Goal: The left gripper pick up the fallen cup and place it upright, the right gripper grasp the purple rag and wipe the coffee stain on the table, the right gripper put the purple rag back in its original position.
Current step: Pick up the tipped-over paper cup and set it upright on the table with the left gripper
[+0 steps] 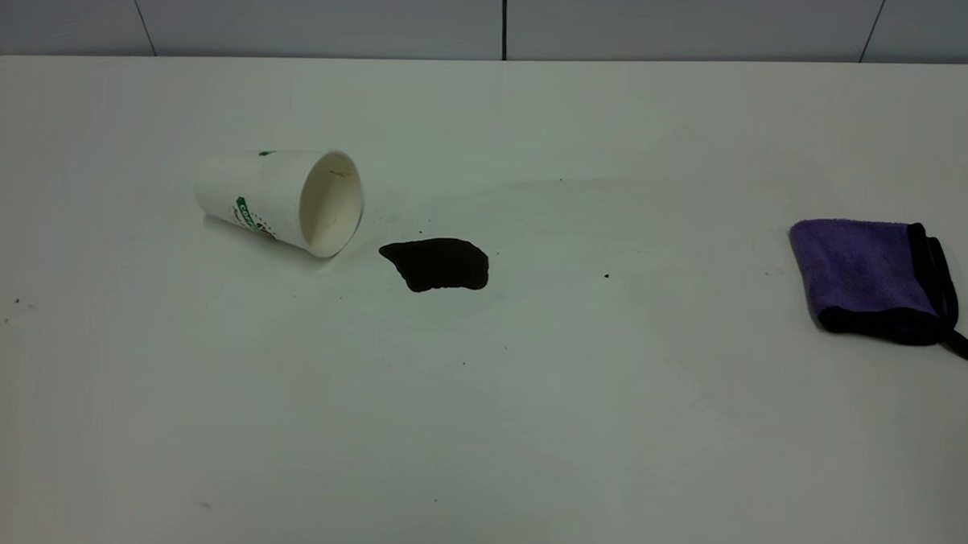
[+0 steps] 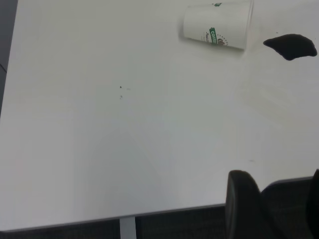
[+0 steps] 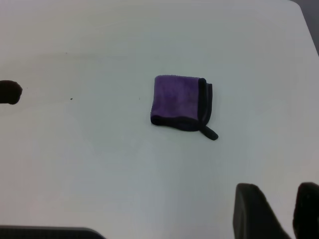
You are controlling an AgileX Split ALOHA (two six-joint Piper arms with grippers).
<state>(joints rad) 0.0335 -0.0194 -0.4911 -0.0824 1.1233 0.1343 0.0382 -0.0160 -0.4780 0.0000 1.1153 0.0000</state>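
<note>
The fallen cup (image 1: 281,198) lies on its side on the white table (image 1: 479,401), its mouth facing the coffee stain (image 1: 438,263) just to its right. The purple rag (image 1: 874,277) lies folded at the table's right side. Neither arm shows in the exterior view. In the left wrist view the cup (image 2: 217,26) and stain (image 2: 291,46) are far off; my left gripper (image 2: 278,175) is open and empty over the table's near edge. In the right wrist view the rag (image 3: 180,102) lies well ahead of my right gripper (image 3: 278,186), whose jaws stand slightly apart and empty.
A few tiny dark specks (image 1: 605,275) dot the tabletop. A grey panelled wall (image 1: 501,19) runs behind the table's far edge. The table's near edge (image 2: 149,213) shows in the left wrist view, with dark floor beyond it.
</note>
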